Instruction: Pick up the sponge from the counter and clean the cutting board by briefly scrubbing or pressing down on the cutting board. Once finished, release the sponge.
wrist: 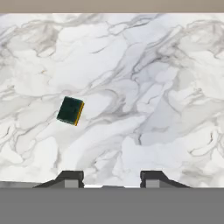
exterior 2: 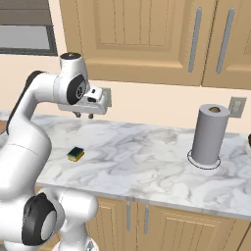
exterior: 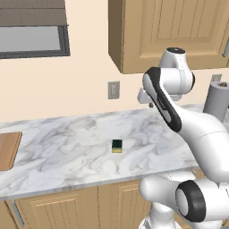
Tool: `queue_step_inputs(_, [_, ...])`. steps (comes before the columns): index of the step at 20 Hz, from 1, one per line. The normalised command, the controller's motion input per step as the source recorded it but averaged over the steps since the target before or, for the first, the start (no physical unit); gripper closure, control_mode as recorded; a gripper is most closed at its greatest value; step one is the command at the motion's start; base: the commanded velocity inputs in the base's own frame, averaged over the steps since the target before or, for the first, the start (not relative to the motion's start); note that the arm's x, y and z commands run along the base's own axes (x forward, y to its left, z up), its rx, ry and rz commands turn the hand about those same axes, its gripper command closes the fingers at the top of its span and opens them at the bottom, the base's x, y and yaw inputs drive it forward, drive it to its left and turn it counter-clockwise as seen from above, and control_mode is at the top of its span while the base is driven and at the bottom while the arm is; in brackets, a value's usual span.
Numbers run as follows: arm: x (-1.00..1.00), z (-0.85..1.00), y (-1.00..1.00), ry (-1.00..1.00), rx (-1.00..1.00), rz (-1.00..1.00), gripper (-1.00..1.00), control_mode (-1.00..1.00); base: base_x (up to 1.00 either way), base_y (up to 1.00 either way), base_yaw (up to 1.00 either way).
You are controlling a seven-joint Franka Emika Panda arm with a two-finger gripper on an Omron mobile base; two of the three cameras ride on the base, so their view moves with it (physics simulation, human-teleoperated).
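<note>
Hand view: small rectangular sponge, dark green scrub face up over a yellow body, lying flat on the white-and-grey marbled stone counter, up and left of the two dark fingertips. Jaws spread wide, nothing between them, well above the stone. Left base view: same sponge alone mid-counter; flat light-brown wooden cutting board with rounded corners cut off at the far left edge, well apart from the sponge. Right base view: two-finger gripper hanging high over the counter, pointing down, sponge below and slightly toward the front; upright grey paper-towel roll standing far to the right; grey wall outlet behind it.
</note>
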Motion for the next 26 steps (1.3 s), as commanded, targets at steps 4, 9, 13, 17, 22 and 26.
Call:
queue_step_inputs(4, [-0.28,-0.03,0.0,0.0,0.0,0.0,-1.0,-1.0,0.0,0.0,0.0])
queue_step_inputs(9, [-0.32,-0.45,0.3,0.17,0.0,-0.01,-1.0,-1.0,0.0,0.0,0.0])
queue_step_inputs(13, [-0.09,-0.73,0.52,0.19,0.0,-0.1,-1.0,-1.0,0.0,0.0,0.0])
queue_step_inputs(17, [0.02,-0.48,0.53,0.05,-0.04,-0.15,-1.0,-1.0,0.0,0.0,0.0])
queue_step_inputs(22, [0.01,-0.5,0.39,0.01,-0.02,-0.17,-1.0,-1.0,0.0,0.0,0.0])
queue_step_inputs(26, [0.0,-0.5,0.25,0.0,0.0,-0.17,-1.0,-1.0,0.0,0.0,0.0])
